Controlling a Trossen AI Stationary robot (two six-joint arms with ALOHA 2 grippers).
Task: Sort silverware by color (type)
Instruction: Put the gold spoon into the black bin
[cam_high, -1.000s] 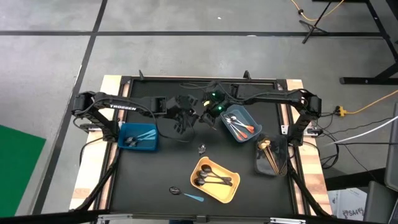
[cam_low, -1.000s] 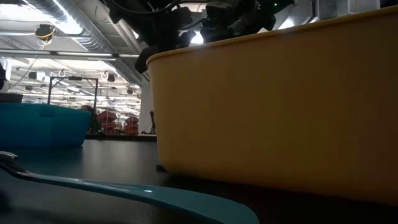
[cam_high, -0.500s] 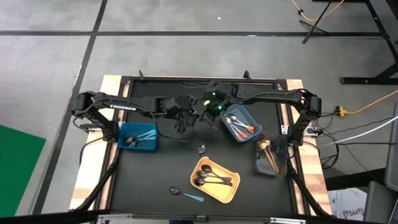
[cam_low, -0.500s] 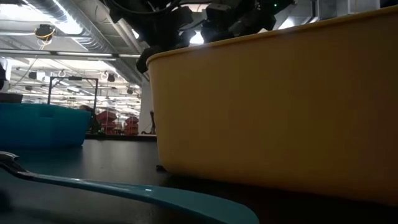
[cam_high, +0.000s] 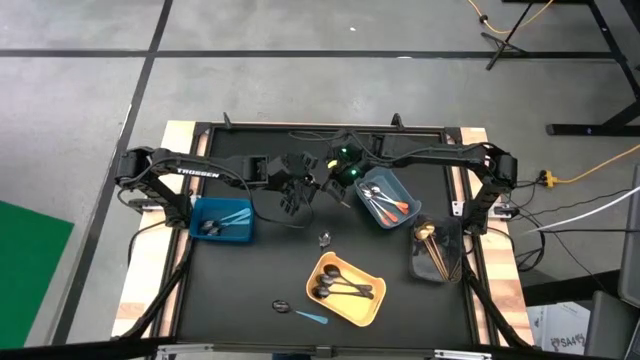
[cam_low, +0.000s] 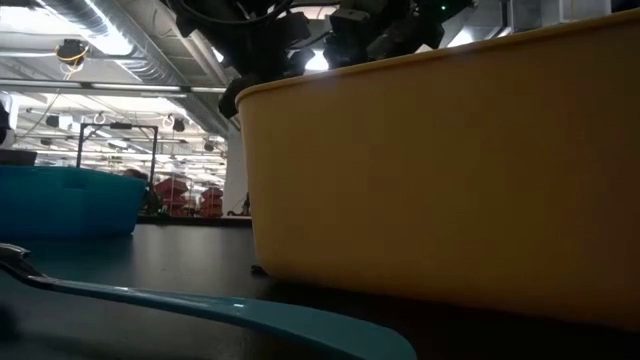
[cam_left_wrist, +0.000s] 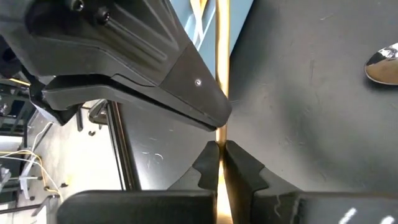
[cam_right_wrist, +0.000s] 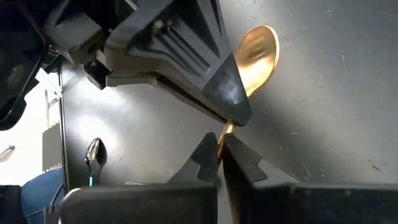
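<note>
Both grippers pinching the same gold spoon mid-surface

High view: the left gripper and right gripper are meeting near the back middle of the black surface, between the blue bin and the grey-blue bin holding orange-handled spoons; black spoons are lying in the yellow bin, tan ones in the dark bin, plus a light-blue-handled spoon loose up front.
Low view: that spoon's handle is lying right beside the yellow bin wall.
Left wrist: the left gripper is clenching the gold spoon by its handle.
Right wrist: the right gripper is clamping the same gold spoon, bowl sticking out past the other arm's finger.
</note>
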